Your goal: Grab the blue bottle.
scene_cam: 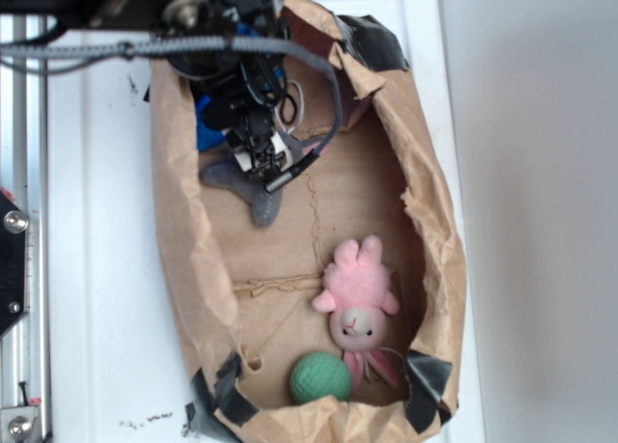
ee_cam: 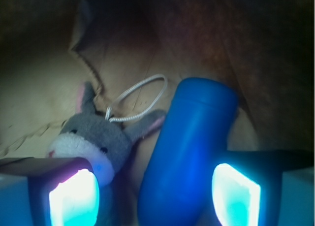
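The blue bottle lies on the brown paper floor, glossy and bright, its round end pointing away in the wrist view. My gripper is open and straddles it. The right pad stands a small gap off the bottle's side, and the left pad is further from it. In the exterior view the gripper hangs at the bag's top left and covers most of the bottle. Only a blue patch of the bottle shows beside the arm.
A grey donkey plush with a white string loop lies right beside the bottle, its snout against my left finger. A pink bunny and a green ball sit at the near end. Crumpled paper bag walls ring everything.
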Robot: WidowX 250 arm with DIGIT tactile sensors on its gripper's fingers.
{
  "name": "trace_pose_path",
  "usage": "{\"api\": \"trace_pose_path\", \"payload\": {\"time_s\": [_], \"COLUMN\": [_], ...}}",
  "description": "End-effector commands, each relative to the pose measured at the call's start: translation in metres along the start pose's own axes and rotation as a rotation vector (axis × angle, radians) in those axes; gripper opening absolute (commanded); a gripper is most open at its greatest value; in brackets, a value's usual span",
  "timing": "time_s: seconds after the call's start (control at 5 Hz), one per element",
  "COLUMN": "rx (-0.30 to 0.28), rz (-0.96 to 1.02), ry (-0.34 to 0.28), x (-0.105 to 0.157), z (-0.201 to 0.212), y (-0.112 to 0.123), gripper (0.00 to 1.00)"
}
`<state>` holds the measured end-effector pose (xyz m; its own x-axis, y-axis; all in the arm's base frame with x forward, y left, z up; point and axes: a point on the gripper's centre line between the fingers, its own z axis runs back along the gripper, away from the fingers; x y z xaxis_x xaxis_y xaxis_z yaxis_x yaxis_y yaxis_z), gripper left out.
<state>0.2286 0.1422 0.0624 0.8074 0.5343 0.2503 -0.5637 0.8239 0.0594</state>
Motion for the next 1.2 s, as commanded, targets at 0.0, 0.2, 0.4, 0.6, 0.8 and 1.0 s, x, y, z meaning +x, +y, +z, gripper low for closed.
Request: {"api": "trace_pose_path", "payload": {"time_s": [0.0,0.2,0.4,0.6,0.8,1.0], "rx": [0.059,0.057,0.051,0.073,0.083,0.048], "rz": [0.069,0.087,0.098,0.117,0.133,0.126], "ry": [-0.117,-0.164,-0.192,-0.206,-0.221,-0.195], "x": [0.004,0.003,0.003,0.001,0.004,0.008], "z": [-0.014,-0.021,-0.023,-0.027,-0.029,-0.02], "y": [-0.005,-0.014,-0.019,-0.027,-0.034,-0.031], "gripper": [1.0,1.0,1.0,0.71,0.0,0.0]}}
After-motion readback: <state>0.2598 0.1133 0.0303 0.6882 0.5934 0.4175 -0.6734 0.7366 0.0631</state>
